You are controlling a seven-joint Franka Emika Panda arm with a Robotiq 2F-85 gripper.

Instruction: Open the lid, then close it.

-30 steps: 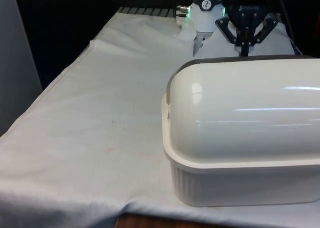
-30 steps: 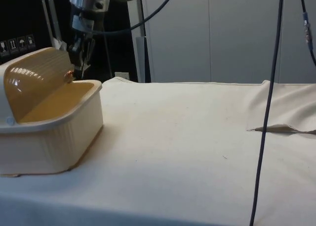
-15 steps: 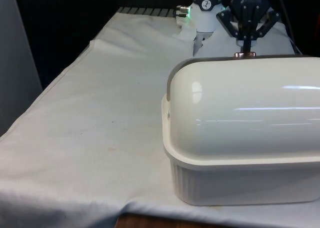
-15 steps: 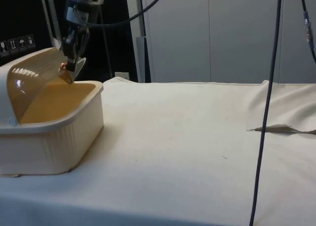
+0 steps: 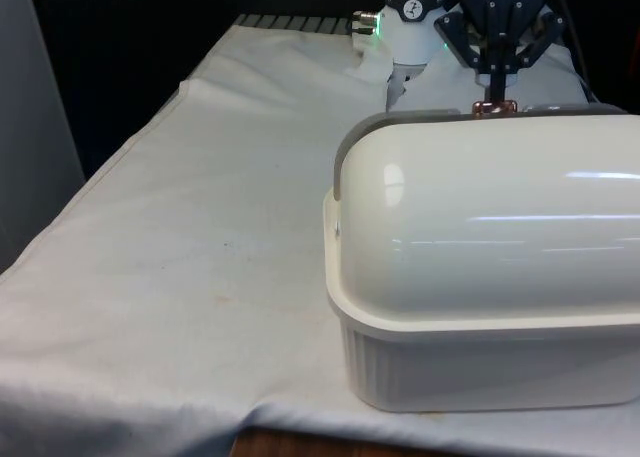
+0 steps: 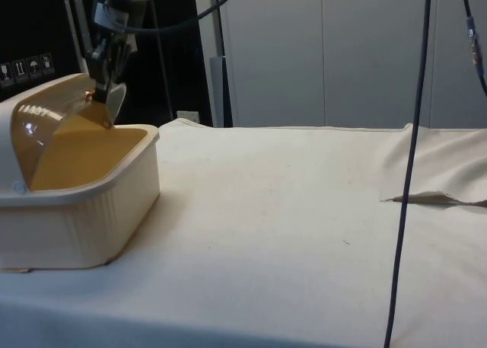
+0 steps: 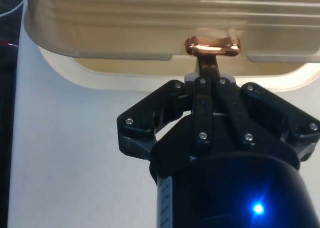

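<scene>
A cream bread box [image 5: 480, 367] stands at the front view's right, its back towards that camera. Its curved roll-top lid [image 5: 490, 207] is part-way up, and the side view has the lid [image 6: 53, 112] lifted off the box's front rim [image 6: 141, 138] with the tan inside showing. A small copper handle [image 5: 493, 106] sticks up from the lid's grey edge. My gripper [image 5: 497, 77] is shut on nothing, its fingertips against that handle. The wrist view has the fingers closed together with their tips against the bar of the copper handle [image 7: 212, 46], just under the ribbed lid [image 7: 150, 18].
White cloth [image 6: 304, 211] covers the table, with a raised fold [image 6: 434, 198] at the side view's far right. A black cable [image 6: 407, 173] hangs down in front of that camera. The table's edge runs along the front view's left [image 5: 120, 167].
The gripper has risen and drawn back with the handle. The lid's front edge has lifted further from the box rim, widening the opening.
</scene>
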